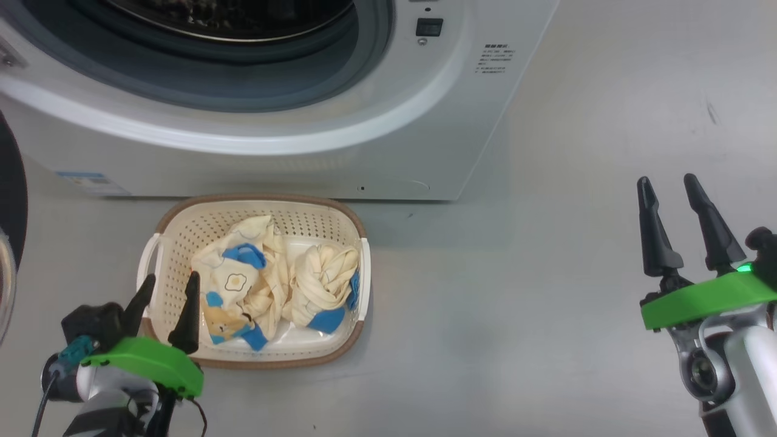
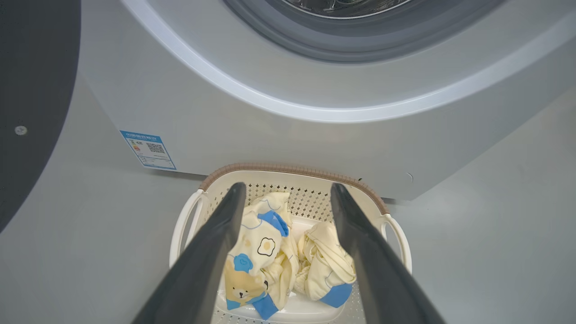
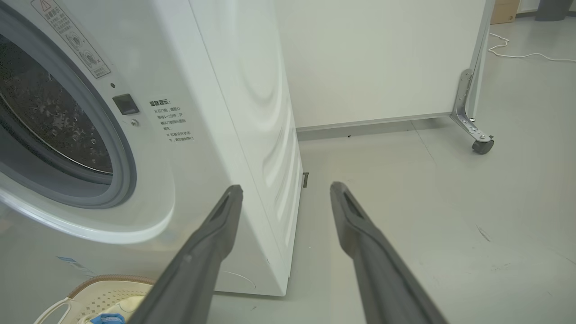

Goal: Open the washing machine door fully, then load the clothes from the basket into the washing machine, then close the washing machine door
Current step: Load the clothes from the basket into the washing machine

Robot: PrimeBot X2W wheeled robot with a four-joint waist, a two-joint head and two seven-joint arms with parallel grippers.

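Grey floor [image 1: 546, 315] holds the basket [image 1: 261, 198] of clothes [image 1: 267, 285] just before the open washing machine [image 1: 394, 139]. Loading is the step in hand: the left gripper [image 1: 172, 276], spread wide and empty, hovers at the basket's near-left corner and next needs to drop onto the fabric. The right gripper [image 1: 666, 179] is likewise wide and empty.

The big white boxy front-loading washing machine [image 1: 394, 139] stands with its mouth uncovered, showing a grey rubber gasket [image 1: 255, 85] and a perforated steel drum [image 1: 230, 15]. A blue energy label [image 1: 91, 182] sits at its lower left corner. Its round door [image 1: 11, 194], a glossy black ring around clear glass, hangs wide open at the left. Just in front, on the grey floor [image 1: 546, 303], stands a small cream-white perforated plastic basket [image 1: 261, 199] with a brown woven-look rim and white side handles. Inside lie the clothes [image 1: 273, 285], crumpled side by side: a cream-yellow, blue-patched teddy-bear garment [image 1: 227, 321] at left and a twisted cream-yellow second garment [image 1: 322, 282] at right.
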